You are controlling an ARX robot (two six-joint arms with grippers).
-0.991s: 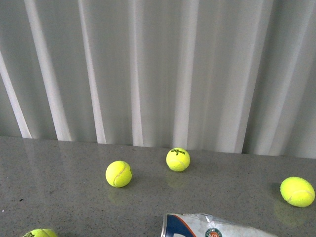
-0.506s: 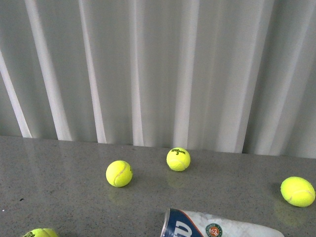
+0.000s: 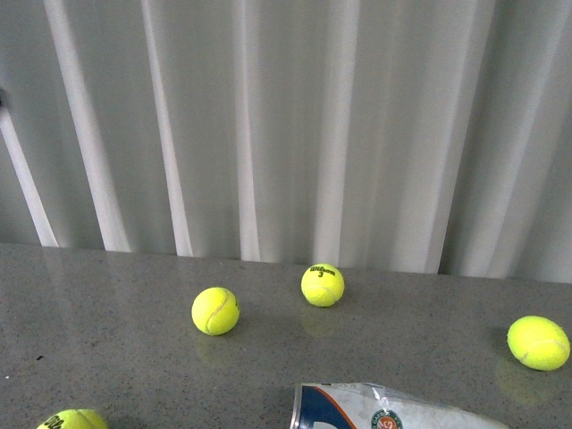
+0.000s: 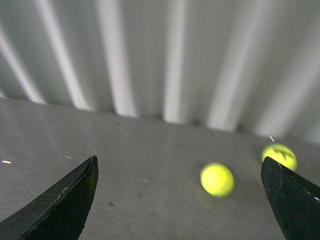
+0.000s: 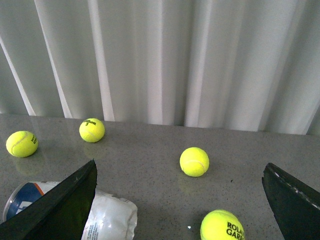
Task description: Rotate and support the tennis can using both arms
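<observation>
The tennis can [image 3: 393, 409] lies on its side at the near edge of the grey table, blue-and-white label up, its round logo showing. Only a dark tip of the left arm shows at the left edge of the front view. In the right wrist view the can [image 5: 112, 217] lies partly behind one finger [image 5: 60, 210]. The right gripper [image 5: 177, 205] is open and empty above the table, the can beside it and not between the fingers. The left gripper [image 4: 180, 200] is open and empty. Its view is blurred, shows no can, and has a yellow ball [image 4: 217, 179] ahead between the fingers.
Yellow tennis balls lie loose on the table: two mid-table [image 3: 215, 311] [image 3: 323, 285], one at the right [image 3: 538, 342], one at the near left corner [image 3: 71, 420]. Another ball [image 5: 222, 226] lies close below the right gripper. White pleated curtain [image 3: 286, 134] closes the back.
The can's label has turned: half a second ago the W logo faced up, now the crumpled white part does as before. The balls have barely shifted.
</observation>
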